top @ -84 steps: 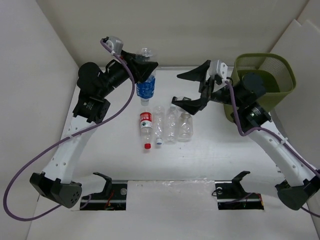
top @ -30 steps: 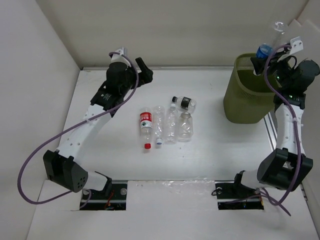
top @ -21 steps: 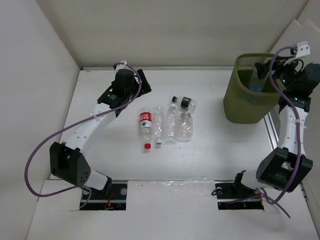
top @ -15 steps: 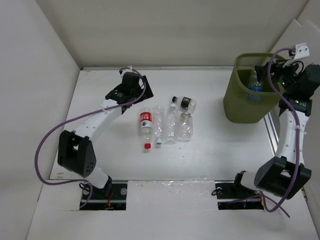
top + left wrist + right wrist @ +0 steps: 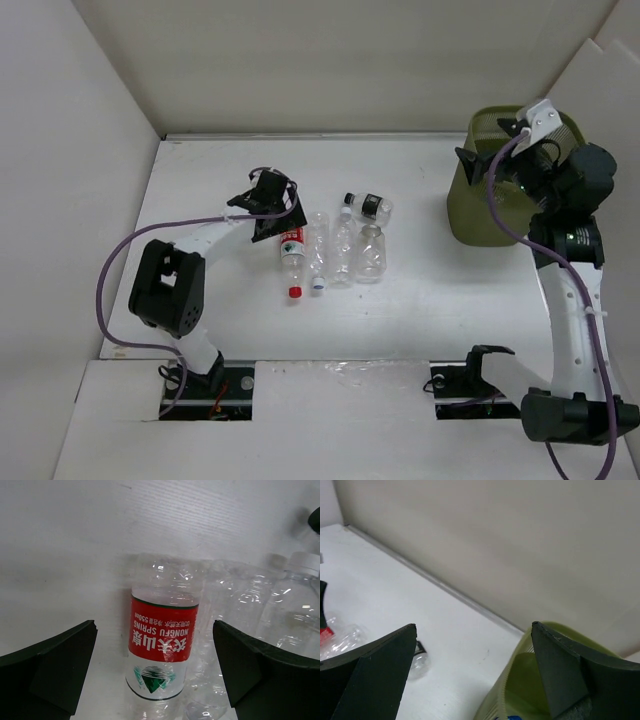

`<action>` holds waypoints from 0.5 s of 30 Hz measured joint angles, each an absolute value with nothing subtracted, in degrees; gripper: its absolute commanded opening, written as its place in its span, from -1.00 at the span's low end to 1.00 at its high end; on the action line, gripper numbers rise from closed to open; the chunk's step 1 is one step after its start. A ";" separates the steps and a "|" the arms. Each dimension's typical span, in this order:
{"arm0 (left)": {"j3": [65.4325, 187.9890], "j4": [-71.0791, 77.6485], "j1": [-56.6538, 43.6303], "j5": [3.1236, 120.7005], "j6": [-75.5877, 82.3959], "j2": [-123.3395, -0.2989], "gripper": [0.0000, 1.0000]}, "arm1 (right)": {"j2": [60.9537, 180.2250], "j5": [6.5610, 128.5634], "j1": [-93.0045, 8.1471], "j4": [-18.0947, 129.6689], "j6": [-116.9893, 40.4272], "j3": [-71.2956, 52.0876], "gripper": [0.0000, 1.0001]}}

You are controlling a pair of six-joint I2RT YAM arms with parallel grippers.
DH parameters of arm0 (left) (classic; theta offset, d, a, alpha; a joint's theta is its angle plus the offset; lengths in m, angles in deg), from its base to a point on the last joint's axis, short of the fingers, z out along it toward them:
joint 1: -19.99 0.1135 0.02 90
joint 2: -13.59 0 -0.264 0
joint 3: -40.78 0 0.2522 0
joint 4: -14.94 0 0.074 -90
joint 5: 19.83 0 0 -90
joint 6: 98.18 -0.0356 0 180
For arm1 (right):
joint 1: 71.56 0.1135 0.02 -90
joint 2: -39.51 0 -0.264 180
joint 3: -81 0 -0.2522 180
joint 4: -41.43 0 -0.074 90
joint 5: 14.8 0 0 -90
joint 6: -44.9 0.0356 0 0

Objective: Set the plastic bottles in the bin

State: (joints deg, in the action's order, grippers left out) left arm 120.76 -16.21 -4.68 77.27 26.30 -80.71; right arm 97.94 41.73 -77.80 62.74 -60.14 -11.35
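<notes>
The red-labelled bottle [image 5: 291, 248] lies on the table with its red cap towards me. My left gripper [image 5: 272, 205] hangs open over its base end, and in the left wrist view the fingers [image 5: 50, 675] stand wide on both sides of the bottle [image 5: 165, 635] without touching it. Three unlabelled bottles [image 5: 343, 250] lie to its right, and the black-labelled bottle [image 5: 370, 206] lies behind them. My right gripper [image 5: 488, 142] is open and empty above the left rim of the olive-green bin [image 5: 480, 215]. A blue scrap of the blue-labelled bottle [image 5: 507, 718] shows inside the bin [image 5: 520, 680].
White walls close in the table at the back and on both sides. The bin stands at the back right corner, close to the wall. The unlabelled bottles [image 5: 295, 605] touch one another right next to the red-labelled one.
My right gripper opened and dropped the blue-labelled bottle into the bin, then swung left over the rim. My left arm came forward from the back left to the red-labelled bottle.
</notes>
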 measured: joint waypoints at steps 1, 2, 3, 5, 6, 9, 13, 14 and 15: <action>120.19 -15.83 -4.68 76.92 26.28 -81.57 0.94 | 97.88 42.28 -76.46 62.83 -60.45 -11.88 1.00; 119.66 -15.29 -4.68 76.54 26.30 -82.42 0.94 | 97.90 42.71 -75.30 63.07 -60.73 -12.40 1.00; 119.29 -14.92 -4.68 76.13 26.28 -83.27 0.92 | 97.99 43.00 -74.25 63.36 -60.91 -12.86 1.00; 118.83 -14.22 -4.68 75.41 26.30 -85.30 0.92 | 98.31 43.57 -72.27 64.19 -61.43 -13.36 1.00; 118.81 -13.82 -4.68 75.12 26.33 -86.33 0.92 | 98.42 43.89 -71.44 64.25 -61.56 -13.60 1.00; 118.81 -13.10 -4.68 75.26 26.11 -89.06 0.79 | 98.38 44.59 -69.77 64.62 -62.15 -14.04 1.00; 119.12 -11.81 -4.68 75.91 26.46 -89.74 0.14 | 97.48 45.07 -68.53 64.86 -62.53 -14.94 1.00; 119.12 -11.66 -4.68 76.11 26.63 -89.79 -0.08 | 97.09 45.25 -68.27 65.02 -62.55 -15.24 1.00; 119.10 -11.55 -4.63 76.50 26.78 -90.05 -0.57 | 96.54 45.40 -67.98 64.99 -62.66 -15.66 1.00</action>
